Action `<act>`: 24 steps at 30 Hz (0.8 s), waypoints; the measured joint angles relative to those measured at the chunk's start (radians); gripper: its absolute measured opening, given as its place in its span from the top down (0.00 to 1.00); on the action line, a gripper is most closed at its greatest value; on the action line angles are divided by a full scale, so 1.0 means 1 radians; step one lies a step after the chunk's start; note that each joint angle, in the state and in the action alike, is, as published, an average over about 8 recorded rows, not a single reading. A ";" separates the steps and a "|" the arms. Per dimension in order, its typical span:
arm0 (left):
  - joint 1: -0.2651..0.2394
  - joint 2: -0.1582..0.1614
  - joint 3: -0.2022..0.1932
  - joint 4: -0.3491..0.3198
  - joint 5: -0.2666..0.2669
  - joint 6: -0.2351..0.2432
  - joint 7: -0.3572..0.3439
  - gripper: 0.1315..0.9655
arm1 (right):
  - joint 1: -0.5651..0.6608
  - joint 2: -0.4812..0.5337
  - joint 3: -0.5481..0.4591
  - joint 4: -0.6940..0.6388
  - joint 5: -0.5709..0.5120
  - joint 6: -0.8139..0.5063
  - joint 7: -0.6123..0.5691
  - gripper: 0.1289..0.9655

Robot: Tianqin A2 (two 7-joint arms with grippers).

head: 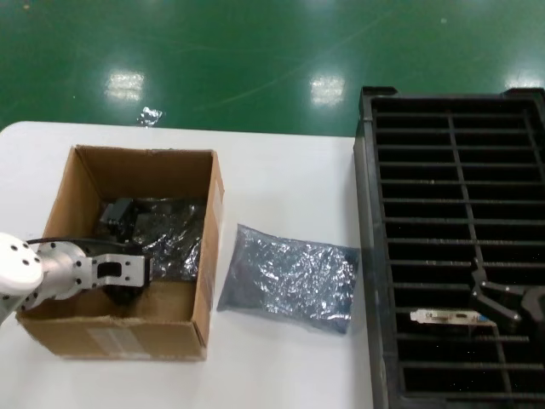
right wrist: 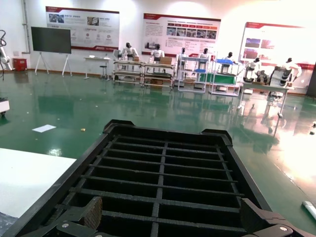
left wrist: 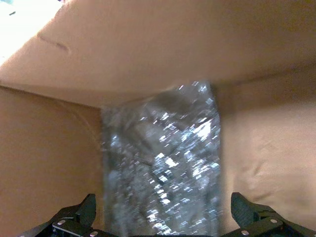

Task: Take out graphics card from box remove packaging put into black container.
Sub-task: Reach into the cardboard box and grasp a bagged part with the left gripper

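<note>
The left hand [head: 128, 281] is down inside the box [head: 85, 328], spread wide, its two fingers [left wrist: 85, 210] standing on either side of a shiny silvery packaging [left wrist: 163, 163] bag that leans against the cardboard wall; they flank the bag and grasp nothing. In the head view this bag [head: 174, 226] lies on the box floor, and what it contains cannot be made out.

The right hand [head: 502, 300] hovers over the black container [head: 370, 256] at the right edge of the white counter [head: 281, 170], released and wide open, empty. Just beside it a graphics card [head: 451, 318] sits in one of the near slots, silver bracket facing up.

Between box and container a darker blue-grey bag [head: 289, 277] lies flat on the counter.

A pale label [head: 115, 342] on the box's near wall is unreadable, as are the wall posters [right wrist: 180, 34] in the right wrist view.
</note>
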 joint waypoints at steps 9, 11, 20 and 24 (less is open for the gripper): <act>-0.041 0.075 -0.125 0.158 -0.103 -0.052 0.335 0.06 | 0.000 0.000 0.000 0.000 0.000 0.000 0.000 0.00; -0.042 0.080 -0.145 0.169 -0.115 -0.053 0.372 0.06 | 0.000 0.000 0.000 0.000 0.000 0.000 0.000 0.00; -0.008 0.061 -0.162 0.098 -0.095 -0.054 0.346 0.18 | 0.000 0.000 0.000 0.000 0.000 0.000 0.000 0.00; 0.024 0.035 -0.143 0.019 -0.056 -0.052 0.271 0.25 | 0.000 0.000 0.000 0.000 0.000 0.000 0.000 0.00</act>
